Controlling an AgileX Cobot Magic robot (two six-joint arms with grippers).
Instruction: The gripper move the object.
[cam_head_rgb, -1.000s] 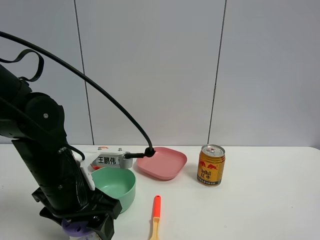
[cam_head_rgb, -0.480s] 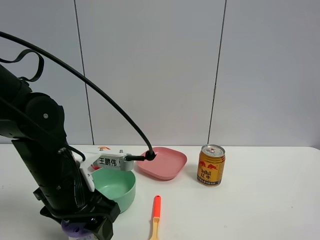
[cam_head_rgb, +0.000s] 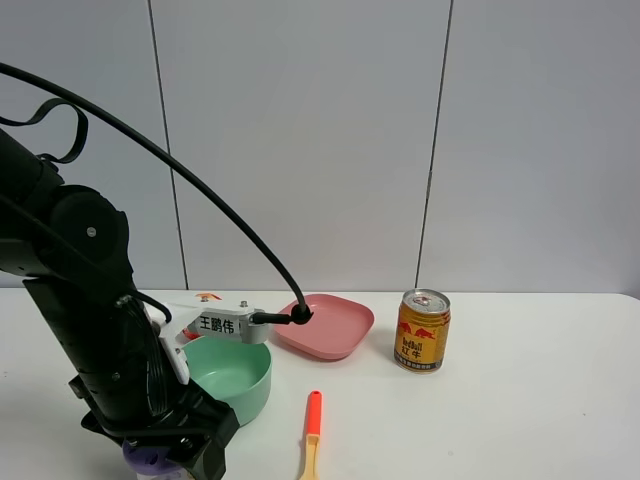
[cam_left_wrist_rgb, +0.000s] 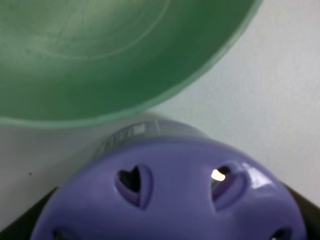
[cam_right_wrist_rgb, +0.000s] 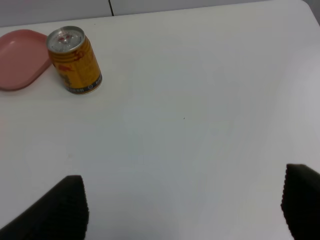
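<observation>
Trouble, if it comes, will likely come from the mint-green plastic bowl (cam_head_rgb: 232, 372), whose rim sits just beside the small squat container with the lavender slotted lid (cam_left_wrist_rgb: 170, 197). That object stands at the near left edge of the white desk (cam_head_rgb: 520, 400), under the left hand (cam_head_rgb: 165, 450) of the thick black arm, and only a sliver of purple shows in the high view. In the left wrist view the lid fills the lower part of the picture, with dark finger shapes at both lower corners, so the fingers seem to sit on either side of it; whether they are pressing on it or merely straddling it I cannot tell.

If the grip is shallow or not yet closed, a lift could let the rounded lid slip out. A sideways move toward the bowl could knock its rim and shove it toward the orange-handled utensil (cam_head_rgb: 313, 425) or the flat pink plate (cam_head_rgb: 325, 325).

The right hand (cam_right_wrist_rgb: 182, 207) hangs wide open above bare desk, well apart from the gold drink can (cam_right_wrist_rgb: 75, 61), holding nothing.
</observation>
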